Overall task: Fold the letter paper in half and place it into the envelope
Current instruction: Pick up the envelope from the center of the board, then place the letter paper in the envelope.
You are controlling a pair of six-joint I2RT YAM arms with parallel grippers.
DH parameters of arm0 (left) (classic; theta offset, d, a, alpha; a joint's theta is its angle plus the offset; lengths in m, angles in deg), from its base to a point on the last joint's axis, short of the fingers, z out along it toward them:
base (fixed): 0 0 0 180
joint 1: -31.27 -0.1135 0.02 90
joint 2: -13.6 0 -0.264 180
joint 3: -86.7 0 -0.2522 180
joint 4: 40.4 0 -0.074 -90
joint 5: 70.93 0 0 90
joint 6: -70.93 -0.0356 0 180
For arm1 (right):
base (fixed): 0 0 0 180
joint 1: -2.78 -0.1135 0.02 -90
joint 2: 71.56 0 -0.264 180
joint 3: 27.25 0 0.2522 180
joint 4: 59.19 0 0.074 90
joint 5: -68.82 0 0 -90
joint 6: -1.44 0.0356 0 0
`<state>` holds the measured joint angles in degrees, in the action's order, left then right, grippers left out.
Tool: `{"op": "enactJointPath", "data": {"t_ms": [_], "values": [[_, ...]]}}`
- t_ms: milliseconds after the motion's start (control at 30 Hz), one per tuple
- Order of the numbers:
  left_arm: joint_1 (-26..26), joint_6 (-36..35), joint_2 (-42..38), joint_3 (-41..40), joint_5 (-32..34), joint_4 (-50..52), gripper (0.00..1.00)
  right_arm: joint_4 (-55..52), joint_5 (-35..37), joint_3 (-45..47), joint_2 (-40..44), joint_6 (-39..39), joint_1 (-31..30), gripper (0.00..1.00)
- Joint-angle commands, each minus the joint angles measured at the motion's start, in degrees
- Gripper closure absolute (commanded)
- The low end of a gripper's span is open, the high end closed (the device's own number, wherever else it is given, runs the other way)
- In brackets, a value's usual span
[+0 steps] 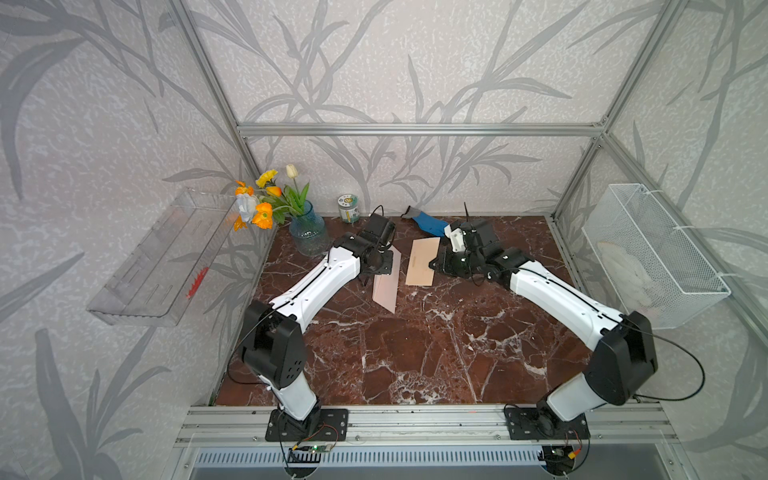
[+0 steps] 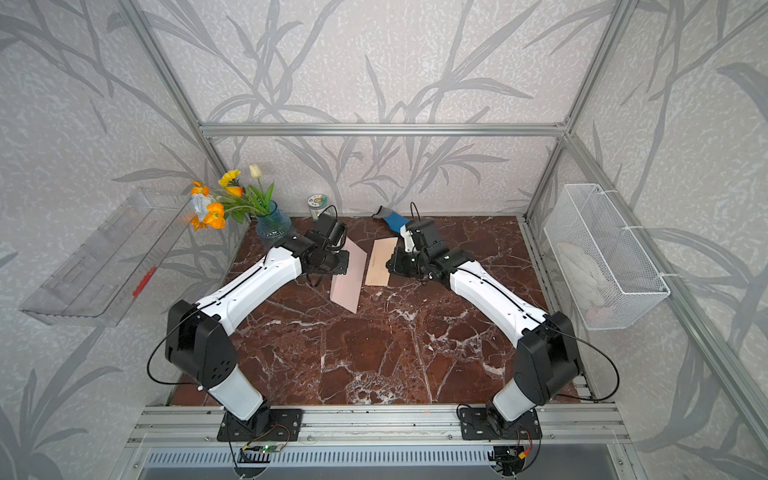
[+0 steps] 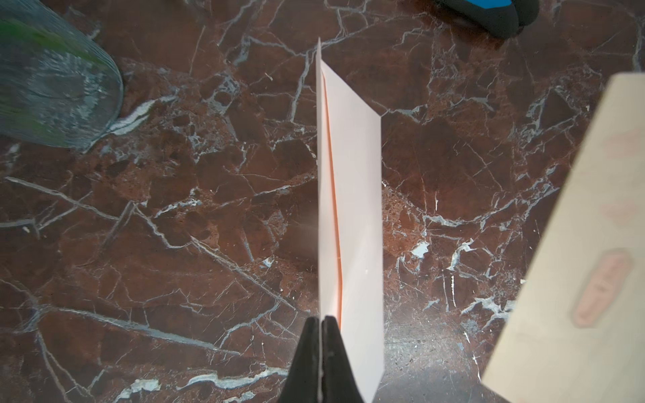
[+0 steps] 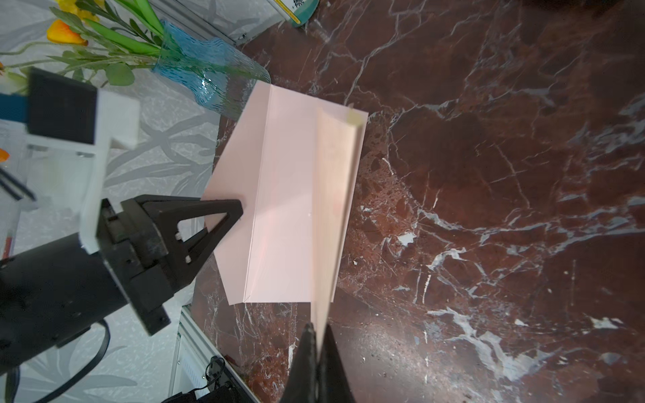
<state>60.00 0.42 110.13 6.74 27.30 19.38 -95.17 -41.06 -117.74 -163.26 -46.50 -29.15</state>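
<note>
left claw clamped on the envelope, right claw clamped on the letter paper

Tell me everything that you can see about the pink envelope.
The envelope is pale pink, plain, thin paper, a long rectangle with sharp fold lines. Its flap stands open along a straight crease, and the right wrist view shows the shut left gripper pinching that flap. The envelope hangs tilted over the brown marble table; I cannot tell whether its lower edge touches the table. In both top views the cream letter paper lies beside it, apart.
</note>
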Motion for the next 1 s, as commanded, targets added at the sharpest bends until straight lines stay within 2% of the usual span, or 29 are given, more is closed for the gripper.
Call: {"op": "enactJointPath", "data": {"t_ms": [0,167,567,967], "values": [[2.25,1.96,-0.11,0.08,4.2,3.28,1.0,2.37,-0.16,-2.01,-1.9,4.76,-0.36,1.0],[4.8,2.58,0.44,0.17,4.46,3.33,1.0,4.82,0.11,-1.39,-3.03,7.51,-0.86,1.0],[7.18,2.91,2.66,2.16,3.08,4.08,1.0,7.43,-1.63,-1.67,-4.42,10.62,-2.0,1.0],[7.63,7.13,1.17,0.09,-1.14,0.11,1.0,9.7,-2.67,-1.16,-5.6,13.56,-3.04,1.0]]}}
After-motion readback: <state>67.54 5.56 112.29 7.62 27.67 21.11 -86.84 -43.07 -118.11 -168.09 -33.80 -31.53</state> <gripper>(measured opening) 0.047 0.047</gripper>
